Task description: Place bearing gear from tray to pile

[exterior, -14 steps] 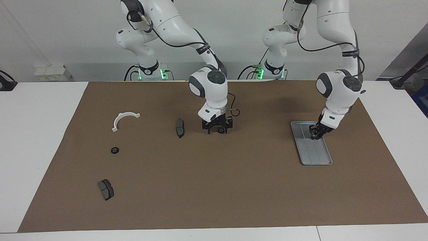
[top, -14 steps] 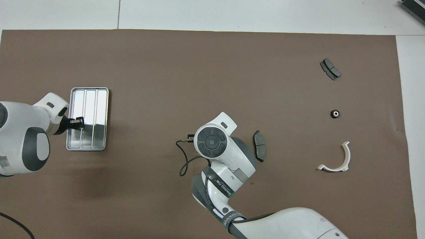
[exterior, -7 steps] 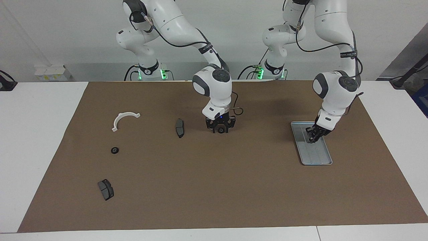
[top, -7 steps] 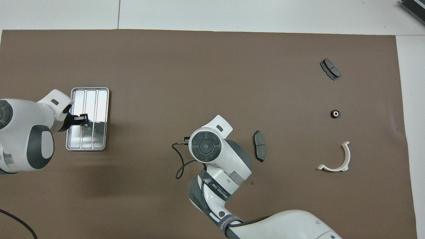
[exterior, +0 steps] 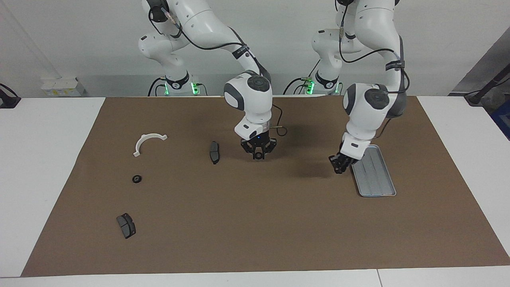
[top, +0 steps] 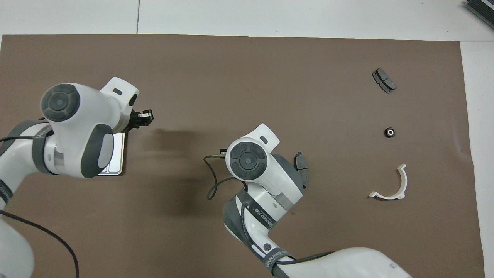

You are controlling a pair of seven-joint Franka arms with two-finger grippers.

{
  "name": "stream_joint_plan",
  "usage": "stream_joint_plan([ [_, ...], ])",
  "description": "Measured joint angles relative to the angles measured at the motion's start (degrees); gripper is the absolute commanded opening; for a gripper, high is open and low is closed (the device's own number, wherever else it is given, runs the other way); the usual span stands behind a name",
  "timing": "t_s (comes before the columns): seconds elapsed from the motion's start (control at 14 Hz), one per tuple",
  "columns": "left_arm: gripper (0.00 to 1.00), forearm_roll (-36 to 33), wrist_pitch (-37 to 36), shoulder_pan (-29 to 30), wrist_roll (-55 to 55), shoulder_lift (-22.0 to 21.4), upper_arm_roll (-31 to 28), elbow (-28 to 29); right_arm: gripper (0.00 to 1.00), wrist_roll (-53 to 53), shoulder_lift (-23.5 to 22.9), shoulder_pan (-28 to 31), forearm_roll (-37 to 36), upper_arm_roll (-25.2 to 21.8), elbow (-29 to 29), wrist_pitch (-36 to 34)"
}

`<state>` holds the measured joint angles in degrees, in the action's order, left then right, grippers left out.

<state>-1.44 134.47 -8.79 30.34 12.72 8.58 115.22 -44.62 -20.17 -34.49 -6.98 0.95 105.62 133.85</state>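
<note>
The silver tray [exterior: 376,179] [top: 118,154] lies toward the left arm's end of the mat, and what shows of it is bare. My left gripper [exterior: 338,164] [top: 146,116] hangs shut over the mat just beside the tray. A small pale bit shows at its tips, and I cannot tell what it is. My right gripper [exterior: 258,155] is low over the middle of the mat, shut on a small black bearing gear; the overhead view hides it under its own wrist. The pile spreads toward the right arm's end: a white bracket [exterior: 151,136] [top: 405,181], another bearing gear [exterior: 136,179] [top: 390,132] and two dark pads [exterior: 214,152] [exterior: 126,225].
A brown mat [exterior: 255,223] covers most of the white table. One dark pad [top: 303,164] lies right beside the right arm's wrist, partly covered by it from above. The other pad [top: 383,80] lies farthest from the robots.
My left gripper has risen off the tray and swung toward the middle of the mat. My right gripper's fingers have closed in on the bearing gear and shifted slightly.
</note>
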Motion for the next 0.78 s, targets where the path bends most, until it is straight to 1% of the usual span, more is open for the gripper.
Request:
stream_joint_plan([
  [0.21,0.05,0.0,0.2,-7.2,9.4,0.1,0.1,0.0,0.0,4.7,5.1,7.0,0.0,-0.1,2.6,-1.5],
  [0.43,0.18,0.0,3.3,-14.0,15.6,0.3,0.2,0.7,0.0,12.5,8.0,15.0,0.1,-0.1,8.0,-1.4],
  [0.5,0.25,0.0,5.2,-16.5,17.8,0.5,0.2,1.3,0.0,15.6,8.6,17.4,0.7,-0.1,9.7,-1.3],
  [0.57,0.38,0.0,7.1,-19.0,20.4,0.7,0.2,1.9,0.0,19.3,9.1,19.5,2.3,-0.1,11.4,-1.0],
  [0.71,0.88,0.0,9.4,-22.8,23.9,1.3,0.3,2.2,0.0,26.2,9.9,22.8,5.2,-0.1,14.8,0.7],
  [0.78,0.95,0.0,9.9,-24.0,24.7,1.4,0.2,2.2,0.0,28.5,10.1,24.0,5.8,-0.1,16.6,2.6],
])
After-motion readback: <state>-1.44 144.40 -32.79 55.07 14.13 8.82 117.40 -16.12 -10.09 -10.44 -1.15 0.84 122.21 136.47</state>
